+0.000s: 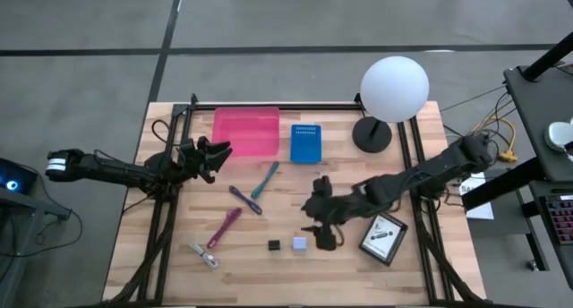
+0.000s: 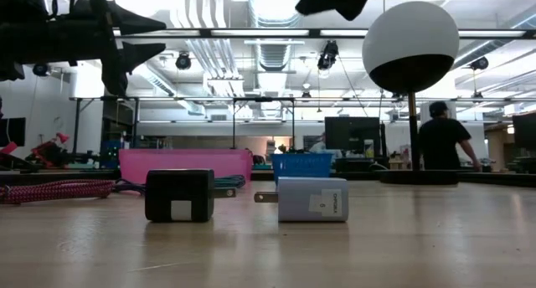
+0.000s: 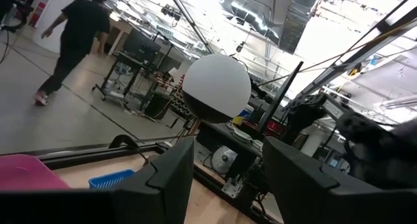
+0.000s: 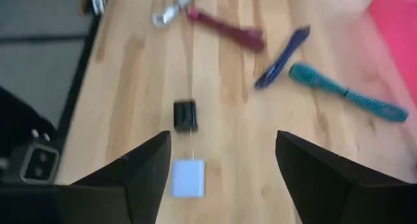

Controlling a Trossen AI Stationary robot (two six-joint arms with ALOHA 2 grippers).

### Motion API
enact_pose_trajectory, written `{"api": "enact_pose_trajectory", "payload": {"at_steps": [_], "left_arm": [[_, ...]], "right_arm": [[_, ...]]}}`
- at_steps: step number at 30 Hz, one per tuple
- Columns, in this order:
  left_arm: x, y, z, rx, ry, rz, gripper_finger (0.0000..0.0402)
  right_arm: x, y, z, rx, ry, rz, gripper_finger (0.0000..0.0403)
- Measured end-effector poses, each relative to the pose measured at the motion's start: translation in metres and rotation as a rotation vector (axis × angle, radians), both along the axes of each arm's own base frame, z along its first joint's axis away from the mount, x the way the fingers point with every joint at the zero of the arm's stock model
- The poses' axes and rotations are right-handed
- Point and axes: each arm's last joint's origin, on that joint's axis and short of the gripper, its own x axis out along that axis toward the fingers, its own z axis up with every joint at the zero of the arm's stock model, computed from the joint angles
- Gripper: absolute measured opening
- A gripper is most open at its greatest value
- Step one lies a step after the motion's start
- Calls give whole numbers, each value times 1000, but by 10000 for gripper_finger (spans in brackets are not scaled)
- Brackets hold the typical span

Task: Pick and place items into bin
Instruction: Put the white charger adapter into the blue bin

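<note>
Loose items lie on the wooden table: a teal cable [image 1: 266, 181], a purple cable [image 1: 244, 199], a magenta cable [image 1: 224, 227], a silvery clip [image 1: 206, 256], a black cube [image 1: 274, 245], a lavender cube [image 1: 299, 244] and a dark-edged white printed card [image 1: 385, 238]. The pink bin [image 1: 246, 132] stands at the far side. My right gripper [image 1: 315, 214] hangs open above the table just beyond the cubes. Its wrist view shows the lavender cube [image 4: 189, 178] and the black cube [image 4: 185, 115] ahead, between the fingers. My left gripper [image 1: 215, 151] is open beside the pink bin's left near corner, touching nothing.
A blue bin [image 1: 305, 143] stands right of the pink one. A white globe lamp [image 1: 394, 89] on a black base stands at the far right corner. Black rails run along the table's left, right and far sides. A person [image 2: 440, 137] walks in the room beyond.
</note>
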Motion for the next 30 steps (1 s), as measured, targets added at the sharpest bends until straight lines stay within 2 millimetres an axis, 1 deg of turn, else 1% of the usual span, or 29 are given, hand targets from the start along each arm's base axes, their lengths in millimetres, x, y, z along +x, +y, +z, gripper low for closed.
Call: {"api": "enact_pose_trajectory", "payload": {"at_steps": [3,7,9,12,20,24,30], "left_arm": [[0,0,0,0,2,-1,169],[1,0,-1,0,7,-1,169],[1,0,-1,0,11,-1,169],[2,0,-2,0,17,-1,169],[3,0,-4,0,38,-1,169],[4,0,-6,-1,49,-1,169],[6,0,-7,-1,61,-1,169]], "right_arm": [[15,12,-11,7,40,46,263],[31,22,-35,44,127,109,258],[35,25,-50,63,186,131,255],[39,28,-69,82,247,152,251],[48,32,-108,59,340,155,242],[50,33,-124,45,379,149,242],[51,33,-131,36,394,148,238]]}}
